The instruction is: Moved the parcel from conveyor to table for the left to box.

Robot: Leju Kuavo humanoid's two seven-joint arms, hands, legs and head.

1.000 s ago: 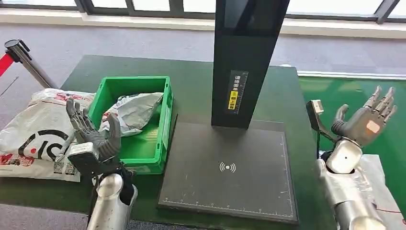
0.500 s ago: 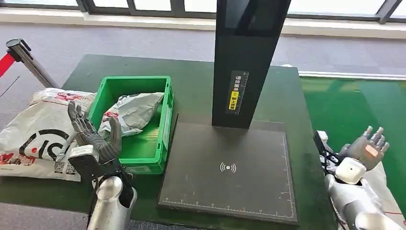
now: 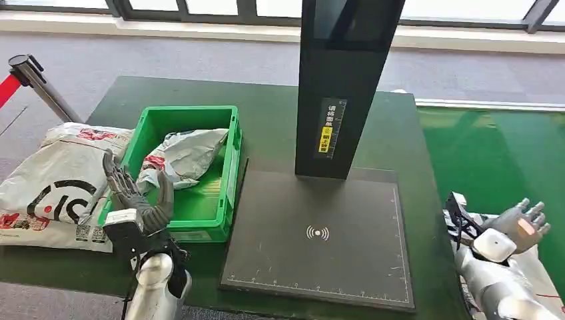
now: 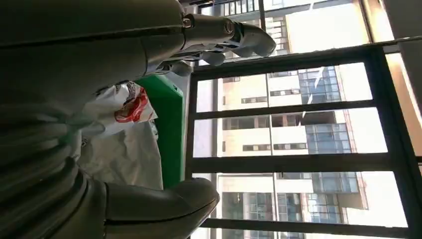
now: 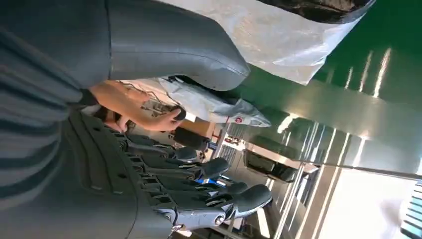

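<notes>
Two hands wait with fingers apart, holding nothing: the right hand [image 3: 523,225] low at the near right over a pale soft parcel [image 3: 533,263] on the green conveyor [image 3: 513,160], the left hand [image 3: 136,197] raised just before the green box [image 3: 223,167]. That parcel looks like a light, floppy, slick mailer bag; I judge it best gripped across a bunched fold near its middle, not a loose corner. Farther off, the dark surface [image 3: 266,127] carries a scanner pad [image 3: 320,233].
</notes>
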